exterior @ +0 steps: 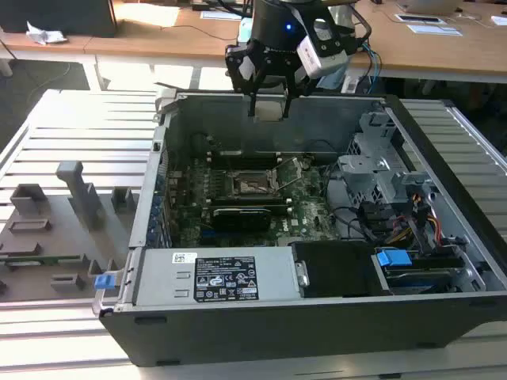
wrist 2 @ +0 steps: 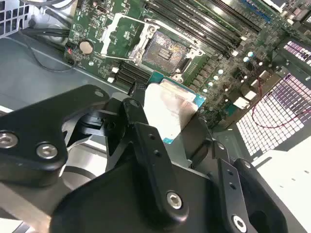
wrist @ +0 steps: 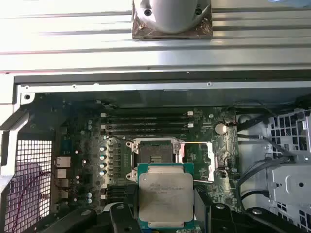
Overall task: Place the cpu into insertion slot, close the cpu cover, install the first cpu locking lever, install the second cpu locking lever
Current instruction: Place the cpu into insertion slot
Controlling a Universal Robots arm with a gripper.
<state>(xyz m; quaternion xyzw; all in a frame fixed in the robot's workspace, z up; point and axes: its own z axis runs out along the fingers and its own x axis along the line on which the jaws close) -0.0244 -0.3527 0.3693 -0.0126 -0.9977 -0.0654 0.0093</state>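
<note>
In the exterior view the gripper (exterior: 270, 115) hangs over the rear wall of the open computer case (exterior: 444, 237), which lies on a slatted worktop (exterior: 79, 127). A pale square, the cpu (exterior: 269, 108), sits between its fingers, high above the motherboard and well apart from the insertion slot (exterior: 252, 184). This view gives the height and the whole case, but not how the chip is held. The second wrist view settles that: the black fingers (wrist 2: 146, 141) are clamped on opposite edges of the cpu (wrist 2: 170, 109), silver top showing and green rim at the sides. Beyond it the insertion slot (wrist 2: 165, 51) lies bare and the cpu cover (wrist 2: 119, 34) is swung open beside it. The first wrist view looks down past the chip and shows the cpu (wrist: 165, 196) held flat and the insertion slot (wrist: 153, 153) bare just beyond it. The cpu cover (wrist: 212, 160) is flipped out to one side, and a thin wire that I take to be a locking lever (wrist: 199, 142) is loose by it. Here the line-up can be judged — the chip looks roughly square to the slot but off to one side of it. By my reading none of the four steps is done: chip gripped and in the air, cover open, levers unfastened.
</note>
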